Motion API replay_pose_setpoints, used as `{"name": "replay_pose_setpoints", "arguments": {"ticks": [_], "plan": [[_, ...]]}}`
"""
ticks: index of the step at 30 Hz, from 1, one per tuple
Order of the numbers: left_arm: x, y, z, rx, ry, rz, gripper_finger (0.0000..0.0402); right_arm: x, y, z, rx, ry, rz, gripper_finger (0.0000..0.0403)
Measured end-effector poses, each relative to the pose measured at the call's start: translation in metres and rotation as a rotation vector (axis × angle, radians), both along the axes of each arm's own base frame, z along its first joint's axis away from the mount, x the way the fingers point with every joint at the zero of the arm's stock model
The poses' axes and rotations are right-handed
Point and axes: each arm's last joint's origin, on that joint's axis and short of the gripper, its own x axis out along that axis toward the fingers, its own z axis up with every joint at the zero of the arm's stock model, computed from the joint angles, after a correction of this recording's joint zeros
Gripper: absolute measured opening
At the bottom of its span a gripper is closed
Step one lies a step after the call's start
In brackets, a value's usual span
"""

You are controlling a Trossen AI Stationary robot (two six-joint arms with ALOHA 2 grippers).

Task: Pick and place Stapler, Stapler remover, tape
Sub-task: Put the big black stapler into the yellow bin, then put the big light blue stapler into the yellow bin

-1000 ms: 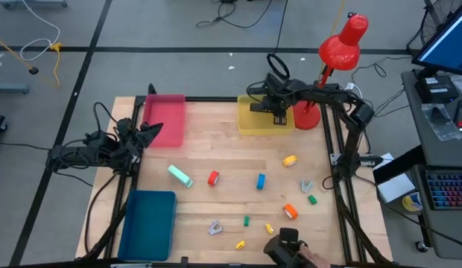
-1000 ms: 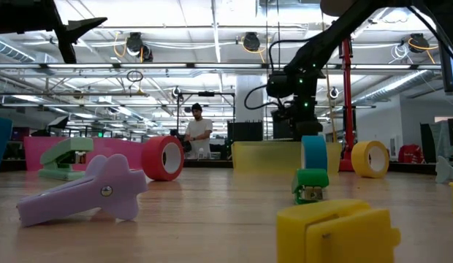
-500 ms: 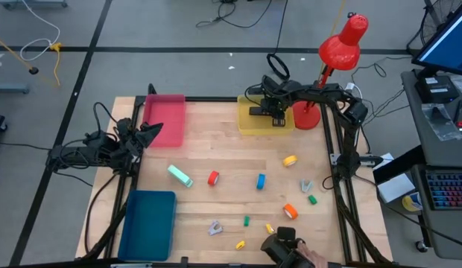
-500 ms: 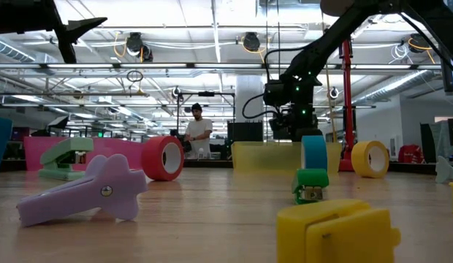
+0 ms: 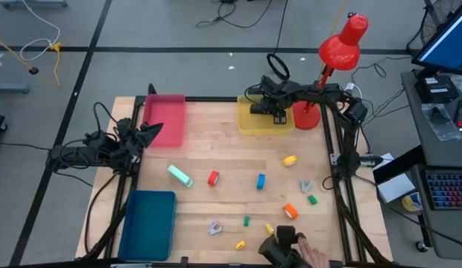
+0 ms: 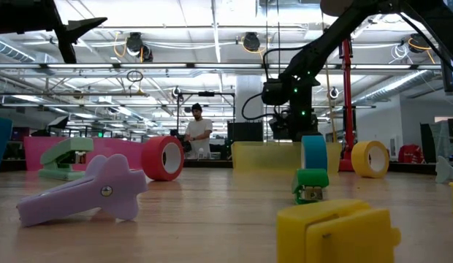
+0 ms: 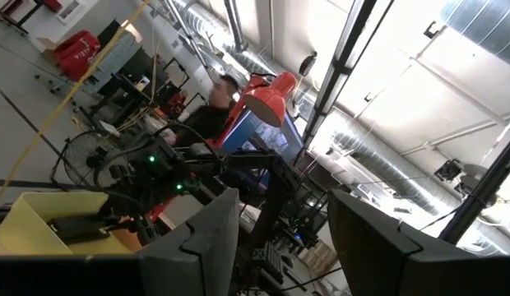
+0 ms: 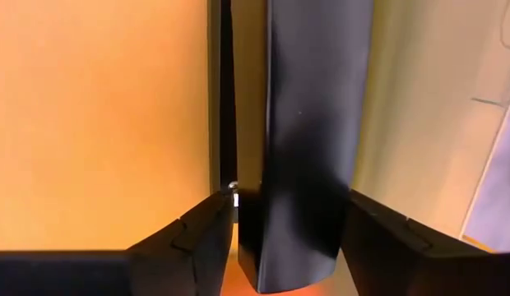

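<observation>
Pale wooden table [image 5: 231,160]; glossy tape [image 6: 163,157]

You're on a light wooden table [image 5: 231,160] standing on a grey concrete floor [image 5: 179,52] marked with dark tape lines, loose cables running across it, and a red desk lamp [image 5: 343,41] standing at the table's far right corner. Off to your right sits a desk with a monitor [image 5: 447,37] and a keyboard [image 5: 443,190]. Across the table you get an open industrial hall: exposed ceiling ducts [image 6: 212,44], round hanging lights [image 6: 135,44], a red post [image 6: 347,102], and a person [image 6: 197,131] standing at a bench in the back.
</observation>
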Motion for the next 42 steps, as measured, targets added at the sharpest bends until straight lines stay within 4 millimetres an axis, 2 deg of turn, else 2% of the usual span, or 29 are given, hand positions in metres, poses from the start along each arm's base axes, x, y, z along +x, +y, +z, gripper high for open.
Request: {"name": "replay_pose_setpoints", "arguments": {"ticks": [6, 11, 20, 23, 27, 32, 38, 42], "plan": [[0.0, 0.0, 0.0, 0.003, 0.001, 0.001, 0.0186, 0.007, 0.009, 0.007, -0.085, 0.057, 0.016, 0.0218], [0.0, 0.0, 0.0, 0.003, 0.001, 0.001, 0.0186, 0.014, 0.025, 0.022, -0.161, 0.099, 0.091, 0.0223], [0.0, 0.0, 0.0, 0.003, 0.001, 0.001, 0.0186, 0.022, 0.078, 0.071, -0.192, 0.01, 0.183, 0.0224], [0.0, 0.0, 0.0, 0.003, 0.001, 0.001, 0.0186, 0.018, 0.102, 0.09, -0.114, -0.097, 0.185, 0.0224], [0.0, 0.0, 0.0, 0.003, 0.001, 0.0, 0.0186, 0.011, 0.131, 0.116, 0.023, -0.278, 0.164, 0.0224], [0.0, 0.0, 0.0, 0.002, 0.0, 0.0, 0.0186, -0.002, 0.161, 0.148, 0.094, -0.465, 0.115, 0.0224], [0.0, 0.0, 0.0, 0.0, 0.0, -0.001, 0.0186, -0.03, 0.183, 0.182, 0.12, -0.638, -0.023, 0.0224], [0.0, 0.0, 0.0, 0.014, 0.005, 0.003, 0.0186, -0.054, 0.192, 0.194, 0.136, -0.731, -0.098, 0.0224]]}}
